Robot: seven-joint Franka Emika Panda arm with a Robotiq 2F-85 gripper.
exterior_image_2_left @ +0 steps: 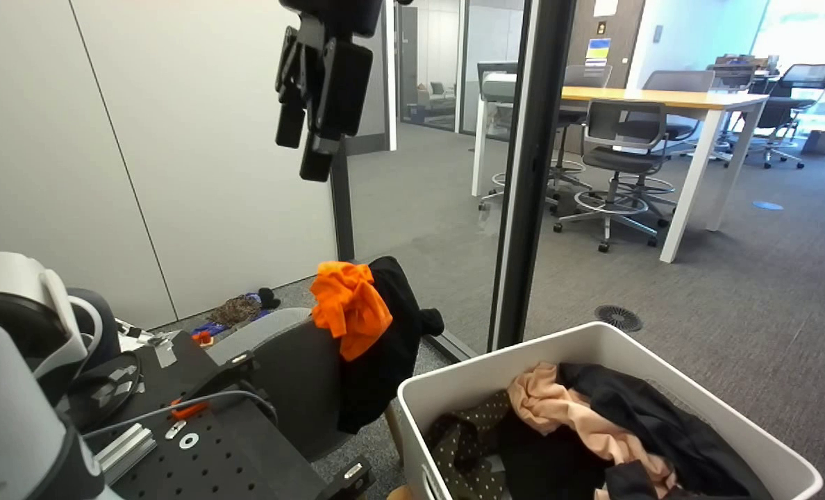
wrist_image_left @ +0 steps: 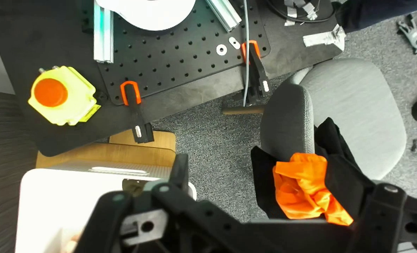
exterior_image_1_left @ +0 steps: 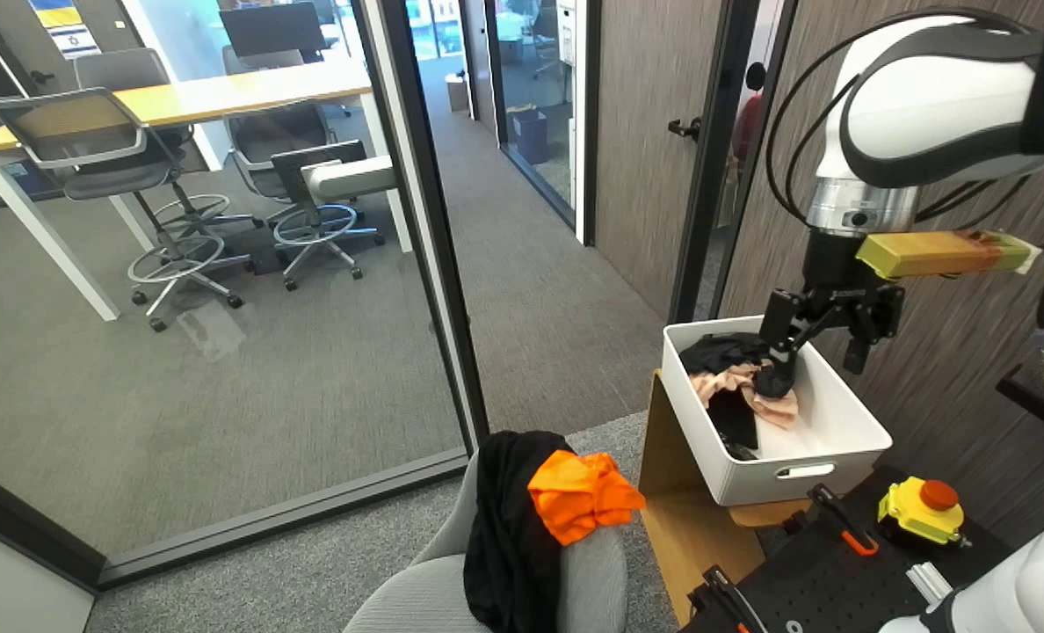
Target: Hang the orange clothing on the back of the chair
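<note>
The orange clothing (exterior_image_1_left: 585, 494) is a crumpled bundle on the top of the grey chair's back (exterior_image_1_left: 594, 580), over a black garment (exterior_image_1_left: 506, 527) draped there. The orange clothing also shows in an exterior view (exterior_image_2_left: 348, 305) and in the wrist view (wrist_image_left: 301, 186); the chair back is also in the wrist view (wrist_image_left: 286, 123). My gripper (exterior_image_1_left: 816, 366) is open, its fingers apart with nothing between them. It is high above and apart from the orange clothing, as an exterior view shows it too (exterior_image_2_left: 303, 151).
A white bin (exterior_image_1_left: 808, 482) holding black, peach (exterior_image_2_left: 558, 410) and dotted clothes stands beside the chair on a wooden stand (exterior_image_1_left: 693, 549). The black robot table (wrist_image_left: 173, 105) has clamps and a yellow emergency-stop box (exterior_image_1_left: 922, 510). A glass wall with a dark frame (exterior_image_2_left: 523, 208) stands behind the chair.
</note>
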